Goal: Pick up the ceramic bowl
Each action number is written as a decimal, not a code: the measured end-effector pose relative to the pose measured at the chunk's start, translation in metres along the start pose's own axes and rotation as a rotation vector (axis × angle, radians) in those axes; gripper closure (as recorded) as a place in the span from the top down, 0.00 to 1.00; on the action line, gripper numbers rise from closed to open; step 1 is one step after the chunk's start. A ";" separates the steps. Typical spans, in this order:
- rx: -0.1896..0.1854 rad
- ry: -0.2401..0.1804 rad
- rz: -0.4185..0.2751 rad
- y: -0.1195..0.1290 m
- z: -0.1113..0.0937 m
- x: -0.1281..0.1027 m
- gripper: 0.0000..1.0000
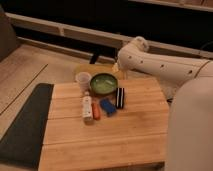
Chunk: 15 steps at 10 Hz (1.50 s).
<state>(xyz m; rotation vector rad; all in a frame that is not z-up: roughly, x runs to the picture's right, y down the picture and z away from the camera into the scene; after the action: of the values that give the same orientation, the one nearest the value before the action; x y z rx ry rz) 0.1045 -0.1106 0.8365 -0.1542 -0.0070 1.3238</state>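
The ceramic bowl (103,83) is round, shallow and glossy green with a darker rim. It stands at the back of the wooden table (130,135), just right of a small pale cup (83,80). My white arm (160,65) reaches in from the right, bent at a rounded joint behind the bowl. My gripper (116,67) hangs below that joint, just behind and to the right of the bowl's far rim, not touching the bowl as far as I can see.
In front of the bowl lie a white bottle (87,106), an orange item (96,111), a blue packet (107,106) and a black item (120,97). A dark mat (25,125) lies left of the table. A dark wall with a ledge (60,30) runs behind.
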 end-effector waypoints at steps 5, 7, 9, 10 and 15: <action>-0.042 -0.007 0.007 0.009 0.009 0.002 0.65; -0.024 0.013 -0.003 0.005 0.014 0.007 0.65; 0.009 0.066 -0.038 0.004 0.040 0.014 0.65; 0.018 0.092 -0.053 0.003 0.054 0.016 0.65; -0.030 0.204 -0.072 0.011 0.122 0.030 0.65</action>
<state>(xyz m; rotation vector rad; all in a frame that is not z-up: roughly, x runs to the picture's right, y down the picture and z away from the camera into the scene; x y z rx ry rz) 0.0903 -0.0658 0.9532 -0.3113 0.1392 1.2316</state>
